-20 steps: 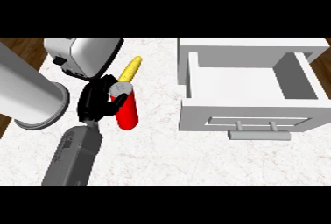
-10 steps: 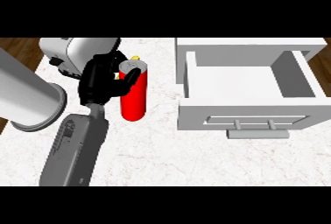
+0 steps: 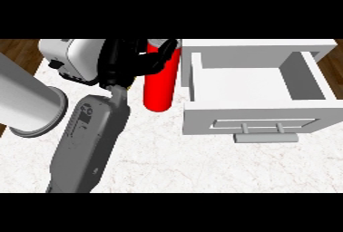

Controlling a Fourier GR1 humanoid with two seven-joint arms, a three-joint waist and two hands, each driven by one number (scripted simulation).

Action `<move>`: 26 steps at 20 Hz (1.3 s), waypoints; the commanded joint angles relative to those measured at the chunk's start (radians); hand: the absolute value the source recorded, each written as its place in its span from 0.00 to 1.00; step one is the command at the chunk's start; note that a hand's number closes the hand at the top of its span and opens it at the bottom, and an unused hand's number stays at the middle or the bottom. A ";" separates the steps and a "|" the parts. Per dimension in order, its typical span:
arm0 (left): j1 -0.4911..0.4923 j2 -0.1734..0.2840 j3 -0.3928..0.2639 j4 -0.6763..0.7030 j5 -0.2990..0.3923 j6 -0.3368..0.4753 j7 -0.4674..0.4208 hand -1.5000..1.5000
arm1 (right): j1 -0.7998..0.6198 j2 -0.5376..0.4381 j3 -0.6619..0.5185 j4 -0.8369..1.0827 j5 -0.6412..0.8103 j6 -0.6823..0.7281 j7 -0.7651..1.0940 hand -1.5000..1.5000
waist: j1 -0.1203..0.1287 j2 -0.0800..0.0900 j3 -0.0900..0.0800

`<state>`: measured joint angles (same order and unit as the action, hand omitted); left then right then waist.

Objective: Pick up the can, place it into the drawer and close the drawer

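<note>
Upper centre of the frame: the left hand (image 3: 127, 61) has its black fingers curled around the red can (image 3: 161, 86), which hangs tilted above the marble counter (image 3: 201, 167), just left of the drawer (image 3: 258, 97). The drawer stands open at the upper right, its handle (image 3: 264, 131) facing the lower edge. A white appliance (image 3: 70, 59) sits behind the hand at upper left, and a grey cylinder (image 3: 26, 106) lies at the left edge. No right hand shows.
</note>
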<state>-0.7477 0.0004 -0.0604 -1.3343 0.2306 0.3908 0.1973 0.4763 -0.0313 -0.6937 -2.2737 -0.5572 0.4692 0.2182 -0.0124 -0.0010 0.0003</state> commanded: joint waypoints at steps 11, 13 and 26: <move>-0.358 0.000 -0.060 0.297 0.061 0.161 -0.016 1.00 | -0.073 0.030 0.078 -0.011 0.079 -0.076 0.026 0.00 | -0.008 0.004 0.000; -0.363 0.000 -0.070 0.385 0.107 0.134 -0.085 1.00 | -0.022 0.006 0.016 -0.009 -0.014 0.005 0.016 0.00 | -0.022 0.005 0.000; -0.563 0.000 -0.228 0.584 0.329 0.249 -0.145 1.00 | -0.045 0.000 0.013 -0.019 -0.021 -0.011 0.063 0.00 | -0.043 0.005 0.001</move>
<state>-1.2732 0.0001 -0.2226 -0.7848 0.4869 0.6073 0.0614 0.3929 -0.0391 -0.6640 -2.2701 -0.5383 0.4381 0.2691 -0.0423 0.0058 0.0008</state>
